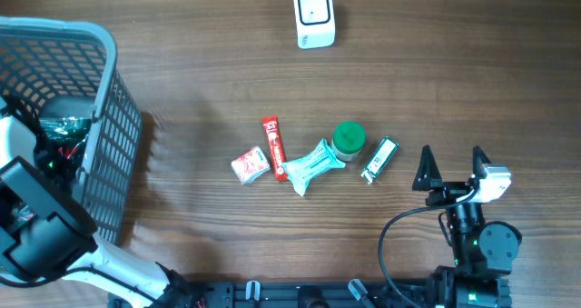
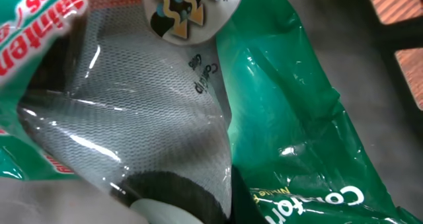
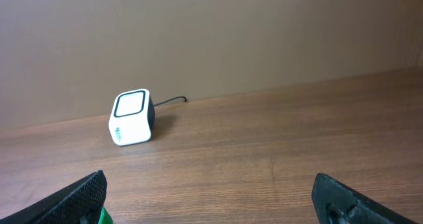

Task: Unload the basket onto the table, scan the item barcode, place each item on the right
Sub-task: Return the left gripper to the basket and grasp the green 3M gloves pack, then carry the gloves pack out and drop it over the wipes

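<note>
On the table (image 1: 200, 72), the grey basket (image 1: 116, 154) at the left holds the green packet (image 2: 284, 118), where the left gripper (image 1: 53, 152) sits with jaws pressed together, while the right gripper (image 1: 451, 158) stands spread, well apart from the white scanner (image 1: 314, 15).

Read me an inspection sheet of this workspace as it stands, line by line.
Surface: wooden table, dark grain.
Job's things: white scanner at the far edge; green bag inside the grey basket.
Clutter: red-white packet, red stick, pale wrapper, green-lidded jar and dark packet, loose mid-table.
Grippers: left gripper shut, down in the basket by the bag, grip not visible; right gripper open, empty.
Cables: scanner lead; black cable beside the right arm.
Surroundings: plain brown wall.
</note>
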### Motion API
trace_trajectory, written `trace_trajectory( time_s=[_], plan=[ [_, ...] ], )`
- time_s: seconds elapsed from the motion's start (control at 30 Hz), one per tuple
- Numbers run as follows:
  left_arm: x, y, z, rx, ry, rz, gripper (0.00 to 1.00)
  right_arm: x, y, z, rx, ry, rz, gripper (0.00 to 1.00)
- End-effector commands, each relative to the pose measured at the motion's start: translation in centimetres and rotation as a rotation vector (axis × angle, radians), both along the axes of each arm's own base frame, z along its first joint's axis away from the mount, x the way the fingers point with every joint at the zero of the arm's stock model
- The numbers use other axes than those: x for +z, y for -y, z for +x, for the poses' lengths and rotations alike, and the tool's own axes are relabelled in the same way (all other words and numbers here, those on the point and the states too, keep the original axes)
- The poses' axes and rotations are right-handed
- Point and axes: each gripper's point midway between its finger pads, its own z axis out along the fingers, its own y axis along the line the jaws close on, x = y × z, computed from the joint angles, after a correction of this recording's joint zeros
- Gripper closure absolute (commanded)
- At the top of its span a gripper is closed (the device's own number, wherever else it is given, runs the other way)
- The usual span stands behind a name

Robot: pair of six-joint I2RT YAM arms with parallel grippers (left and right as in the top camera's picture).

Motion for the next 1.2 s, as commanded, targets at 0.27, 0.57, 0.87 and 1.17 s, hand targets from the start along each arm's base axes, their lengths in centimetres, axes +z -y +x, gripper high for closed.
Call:
trace_trajectory(
  time_s=[0.27,0.57,0.87,1.17],
  plan=[
    [16.9,-0.9,4.0,-0.337,0.328,0.244,0.96,0.2,0.0,0.0,-0.001,0.009,-0.019,0.0],
    [37.6,10.2,1.9,-0.749,0.825,0.555,0.96,0.2,0.0,0.0,-0.001,0.009,-0.019,0.0],
    [34.1,32.2,1.2,-2.127,0.745,0.442,0.96,0.2,0.0,0.0,-0.001,0.009,-0.019,0.0],
    [21.0,40.1,0.1,-2.593,0.322,0.2,0.96,0.2,0.0,0.0,-0.001,0.009,-0.019,0.0]
  ],
)
